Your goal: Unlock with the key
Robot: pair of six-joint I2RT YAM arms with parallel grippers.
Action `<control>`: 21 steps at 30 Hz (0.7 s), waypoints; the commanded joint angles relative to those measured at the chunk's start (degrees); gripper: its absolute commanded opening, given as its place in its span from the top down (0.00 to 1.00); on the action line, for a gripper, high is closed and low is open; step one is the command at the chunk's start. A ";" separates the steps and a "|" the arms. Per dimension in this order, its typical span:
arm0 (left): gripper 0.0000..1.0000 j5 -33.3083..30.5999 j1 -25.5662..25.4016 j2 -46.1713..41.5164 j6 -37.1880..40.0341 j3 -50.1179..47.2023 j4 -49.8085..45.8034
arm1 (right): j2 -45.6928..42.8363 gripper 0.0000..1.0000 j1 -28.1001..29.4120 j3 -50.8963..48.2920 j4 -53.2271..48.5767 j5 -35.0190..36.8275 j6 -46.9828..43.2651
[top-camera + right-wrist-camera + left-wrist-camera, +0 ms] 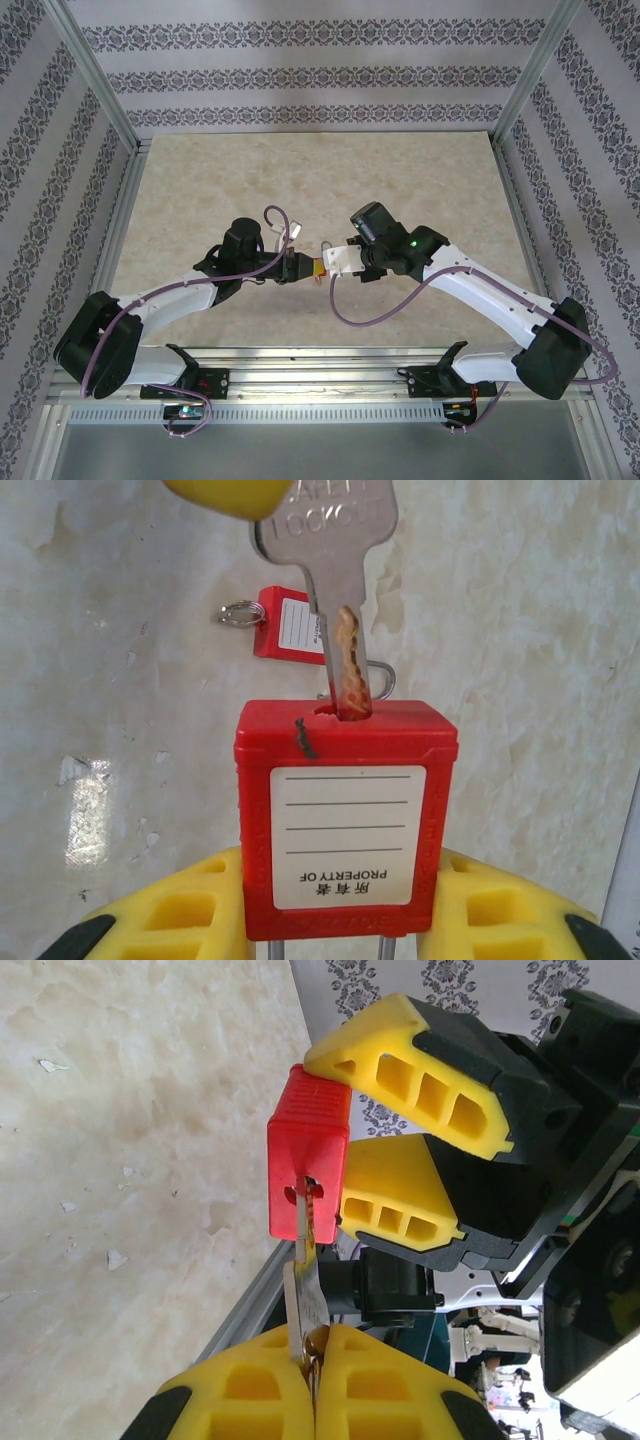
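Observation:
A red padlock (345, 820) with a white label is clamped between my right gripper's (340, 880) yellow fingers, keyhole end facing away from the wrist. The silver key (330, 530) stands with its blade in the keyhole. In the left wrist view my left gripper (312, 1345) is shut on the key's head (303, 1295), and the blade runs up into the padlock (308, 1155). From above, the two grippers meet mid-table, left gripper (298, 268) and right gripper (340, 265), with the padlock (318, 270) between them.
A second red padlock with a key ring lies on the marble-look tabletop (300, 180) beyond the padlock. Aluminium frame posts (95, 70) and patterned walls enclose the table. A purple cable (275, 215) loops over the left wrist.

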 commanded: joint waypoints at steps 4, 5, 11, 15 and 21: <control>1.00 0.11 -1.52 -0.45 9.08 2.58 -6.94 | 0.50 0.92 0.83 1.32 1.04 -2.55 1.78; 1.00 0.19 -1.55 -0.61 10.75 2.78 -8.58 | 0.51 0.92 0.71 1.47 1.05 -2.95 1.94; 1.00 1.64 -1.55 -0.45 16.63 3.96 -13.95 | 0.55 0.92 0.52 1.72 0.15 -3.76 0.85; 1.00 1.26 -1.55 -0.04 19.06 5.02 -16.64 | 0.43 0.92 0.52 1.59 -0.40 -3.66 0.61; 1.00 -1.49 -1.61 -0.52 23.61 7.46 -22.99 | 0.20 0.92 0.61 1.66 -0.35 -4.50 1.58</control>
